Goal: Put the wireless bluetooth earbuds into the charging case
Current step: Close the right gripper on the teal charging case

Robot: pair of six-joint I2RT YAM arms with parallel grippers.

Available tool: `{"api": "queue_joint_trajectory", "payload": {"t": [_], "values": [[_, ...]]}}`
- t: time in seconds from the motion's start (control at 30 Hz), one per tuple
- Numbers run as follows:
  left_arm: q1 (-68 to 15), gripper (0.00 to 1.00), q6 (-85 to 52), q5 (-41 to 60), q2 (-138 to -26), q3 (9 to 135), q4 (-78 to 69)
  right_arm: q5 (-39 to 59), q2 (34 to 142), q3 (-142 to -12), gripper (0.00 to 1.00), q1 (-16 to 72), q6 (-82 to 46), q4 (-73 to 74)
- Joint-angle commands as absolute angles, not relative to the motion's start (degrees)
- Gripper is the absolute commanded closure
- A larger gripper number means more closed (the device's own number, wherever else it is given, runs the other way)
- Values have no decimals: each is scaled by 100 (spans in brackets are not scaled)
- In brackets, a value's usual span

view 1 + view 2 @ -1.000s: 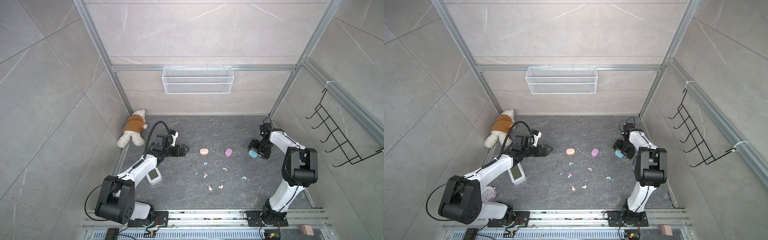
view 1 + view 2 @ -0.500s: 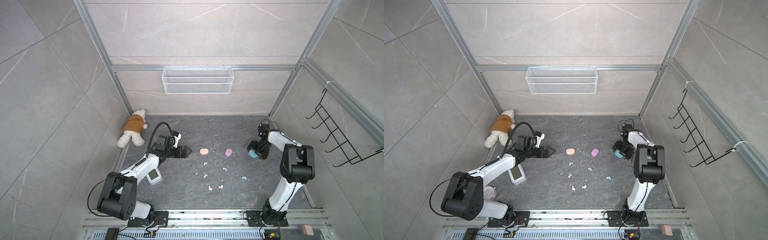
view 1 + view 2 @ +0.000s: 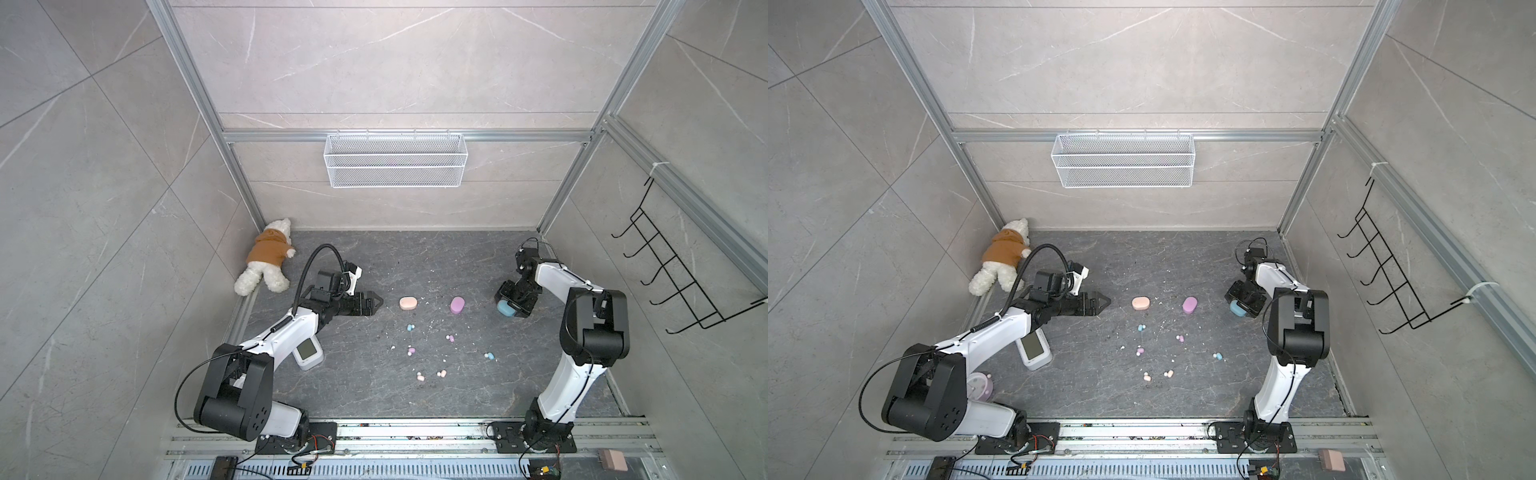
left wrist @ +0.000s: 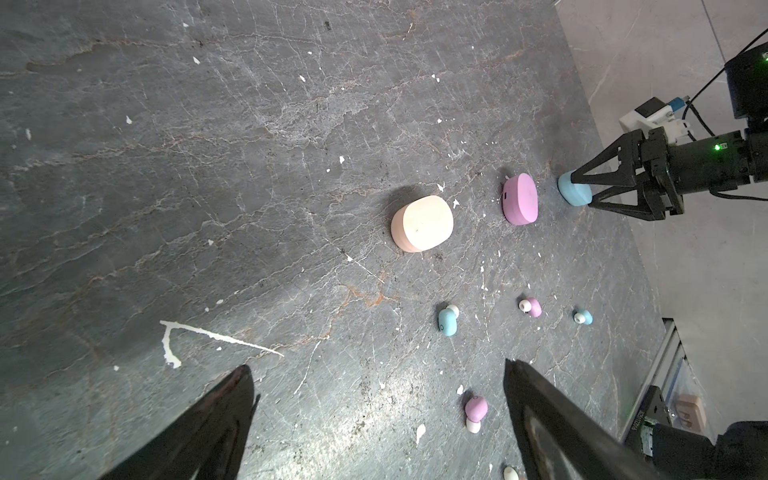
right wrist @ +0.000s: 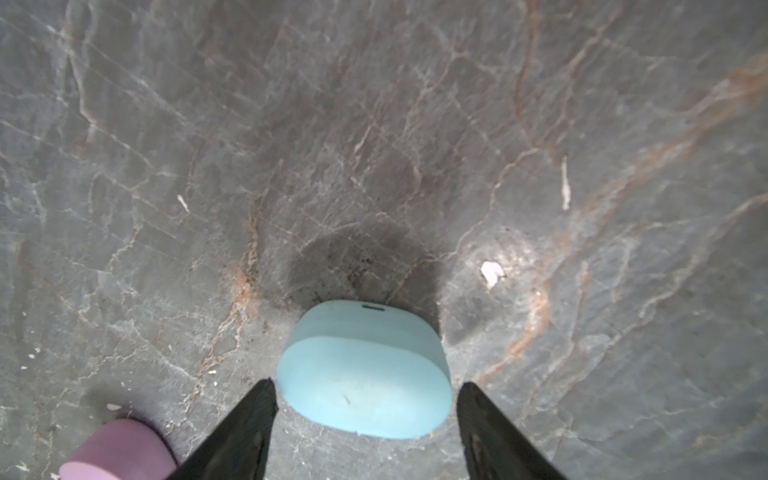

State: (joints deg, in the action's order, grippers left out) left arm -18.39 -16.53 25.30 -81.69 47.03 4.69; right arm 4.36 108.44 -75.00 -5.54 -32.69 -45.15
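Six earbuds (image 3: 410,327) loose on bench (image 3: 436,266). Right jaws narrowed around blue case (image 5: 361,374), apparently not yet gripping; left jaws wide, empty. Case-opening seems imminent.

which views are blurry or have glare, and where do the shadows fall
Right wrist view: soft overall, dark shadow hugging the blue case. Left wrist view: crisp floor, glare patch by a lilac earbud, near fingers blurred. Both top views: sharp, evenly lit, faint shadows.
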Motion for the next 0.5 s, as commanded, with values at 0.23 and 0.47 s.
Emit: {"api": "queue_joint_trajectory", "payload": {"t": [0.23, 0.47], "values": [[-1915, 4, -1635, 2341, -7962, 4907, 501, 545, 10959, -7526, 41, -564, -3314, -4526], [-2038, 4, -1497, 2088, -7869, 4930, 641, 633, 10749, -7405, 46, -563, -3251, -4536]]}}
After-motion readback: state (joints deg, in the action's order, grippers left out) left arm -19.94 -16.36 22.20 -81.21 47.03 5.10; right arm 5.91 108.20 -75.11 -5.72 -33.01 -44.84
